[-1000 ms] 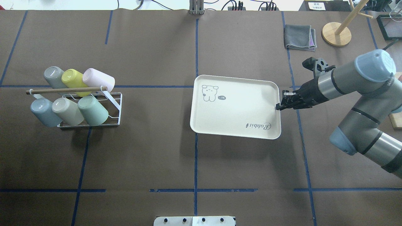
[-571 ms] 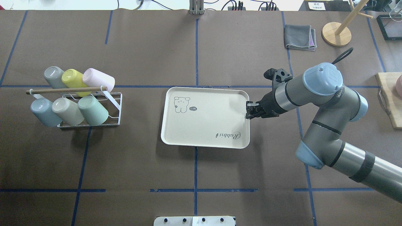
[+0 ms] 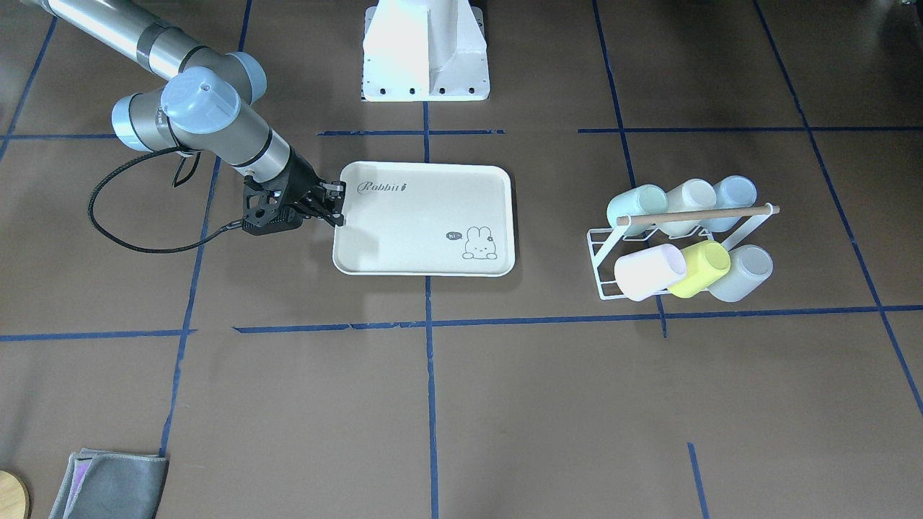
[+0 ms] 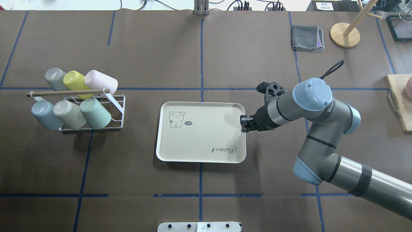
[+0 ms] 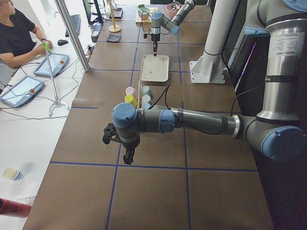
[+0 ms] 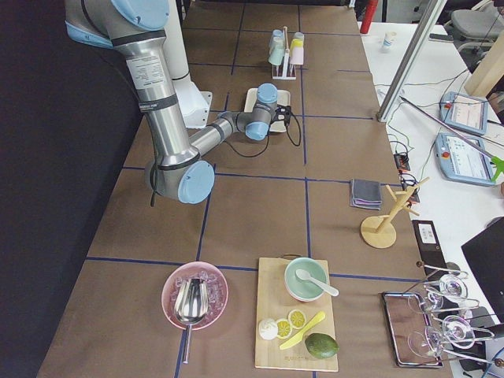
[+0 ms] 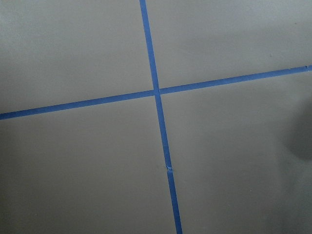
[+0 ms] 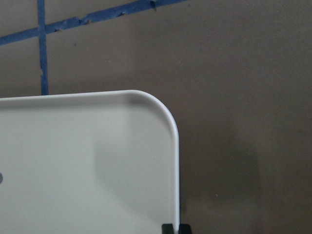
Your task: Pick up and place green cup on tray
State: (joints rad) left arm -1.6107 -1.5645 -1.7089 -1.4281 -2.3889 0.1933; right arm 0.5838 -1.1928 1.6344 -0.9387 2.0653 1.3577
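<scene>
**Right end effector pinching the tray rim, green cup lying in the rack**

Front-facing view: I am watching the right end effector point(image 3: 337, 205) clamping narrowly on the left short edge of the tray point(image 3: 425, 231). The tray is held at frame centre just above the tabletop point(image 3: 288, 404). The green cup point(image 3: 638, 203) is resting on its side in the white wire rack point(image 3: 692, 214) at the right, well apart from the tray.

Overhead view: the right arm is reaching in from the lower right, its end effector point(image 4: 243, 124) gripping the tray's point(image 4: 199, 141) right edge. The green cup point(image 4: 96, 113) is lying in the rack's point(image 4: 114, 103) lower row at the left, just beside a beige cup point(image 4: 69, 113).

Left side view: the left end effector point(image 5: 128, 157) is hanging over bare tabletop in the foreground, and I cannot tell how far open it is.

Right wrist view: two black fingertips point(image 8: 168, 228) are straddling the tray's point(image 8: 87, 170) rim at the bottom edge.
</scene>
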